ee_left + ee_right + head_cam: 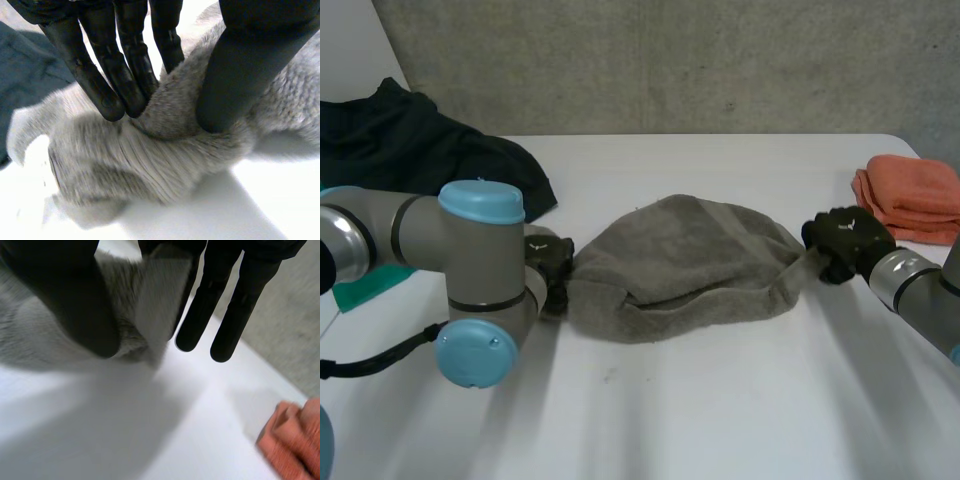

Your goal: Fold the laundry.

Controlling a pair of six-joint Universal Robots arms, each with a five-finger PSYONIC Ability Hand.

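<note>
1. Nearest is the left arm (470,290). Its grey joint and light-blue caps stand in front of its own hand.
2. Just past that joint, the left hand (548,262) is at one end of the grey towel (685,265). In the left wrist view, its fingers (107,75) are on one side of a raised fold and the thumb (240,75) is on the other. Together they pinch the fluffy cloth between them.
3. The towel lies rumpled on the white surface (670,400) and spans the gap between the fingers of the two hands. It is humped in the middle, with a loose flap hanging along its near edge.
4. The right hand (840,240) is at the opposite end of the towel. In the right wrist view, its thumb (65,300) clamps a corner of the towel against a finger behind the cloth. Two other fingers (200,315) point straight out beside that corner, above bare surface.
5. Beyond the right fingers and apart from the towel, a folded orange cloth (915,195) sits on the surface.
6. Beyond the left fingers, a dark garment (420,150) lies in a loose heap, near the towel's end. A green item (370,283) shows beside the left arm.
7. Farthest back, a grey wall (670,60) rises behind the surface.
</note>
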